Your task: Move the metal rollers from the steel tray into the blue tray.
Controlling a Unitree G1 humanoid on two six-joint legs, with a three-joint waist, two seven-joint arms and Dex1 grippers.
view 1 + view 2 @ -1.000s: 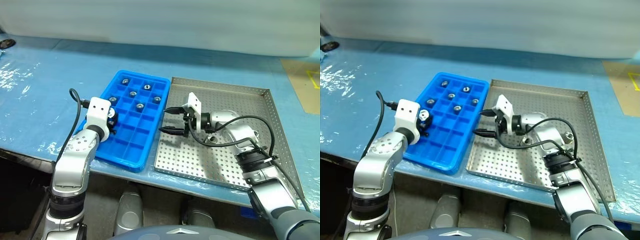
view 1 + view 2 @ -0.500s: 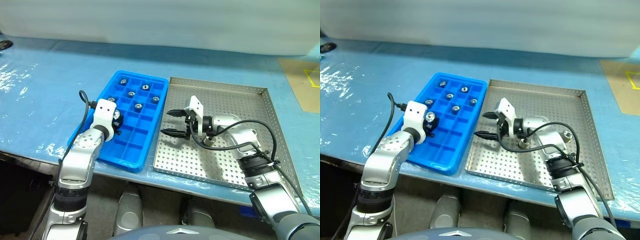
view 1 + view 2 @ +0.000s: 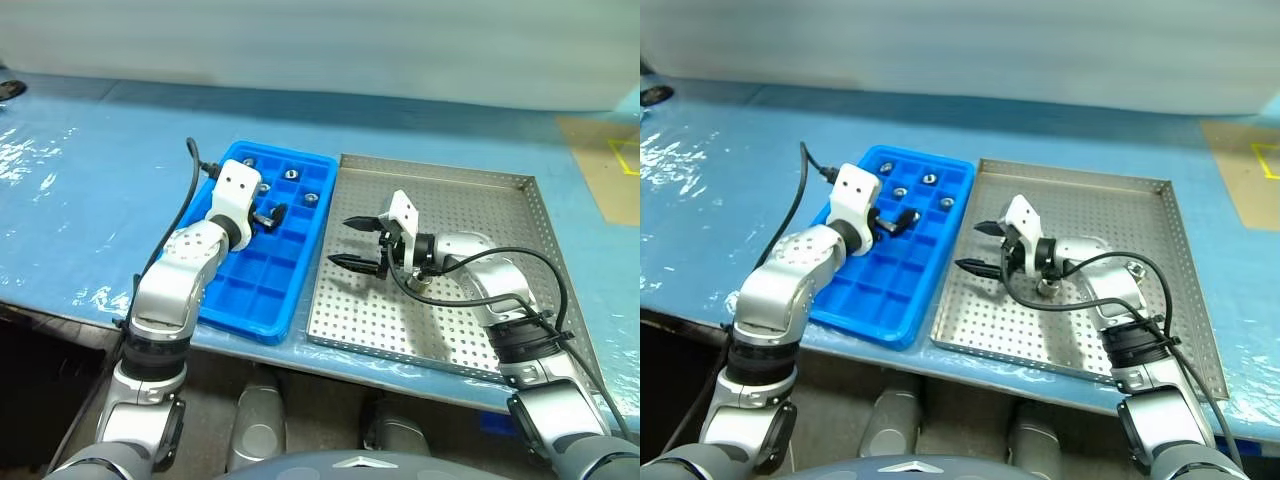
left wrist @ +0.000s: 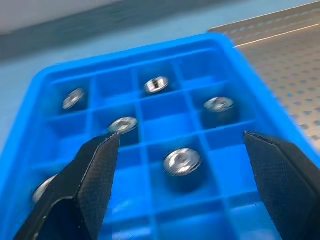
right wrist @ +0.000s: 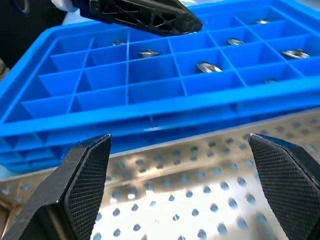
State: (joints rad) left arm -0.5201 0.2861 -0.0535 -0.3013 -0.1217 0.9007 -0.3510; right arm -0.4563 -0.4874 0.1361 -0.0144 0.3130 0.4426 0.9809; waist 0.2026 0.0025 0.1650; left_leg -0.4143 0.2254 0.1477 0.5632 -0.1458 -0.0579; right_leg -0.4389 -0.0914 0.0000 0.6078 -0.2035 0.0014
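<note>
Rollers (image 4: 182, 162) sit in the blue tray's (image 3: 262, 310) far compartments. Your left gripper (image 3: 270, 214) hovers above them, spread wide and empty. Your right gripper (image 3: 358, 243), equally wide and empty, waits beside that tray, over the steel tray (image 3: 440, 345).

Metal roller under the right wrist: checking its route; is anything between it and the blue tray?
Only the open right gripper, above the perforated steel tray, between the silvery roller and blue plastic compartment tray.

Rt hand (image 5: 180, 185) fingers spread wide at lower corners over perforated steel tray (image 5: 200, 200) across frame bottom, w/ blue tray (image 5: 150, 110) just beyond filling the middle, several metal rollers (image 5: 208, 67) in upper-right cells, other hand's black finger (image 5: 145, 15) at top centre.
</note>
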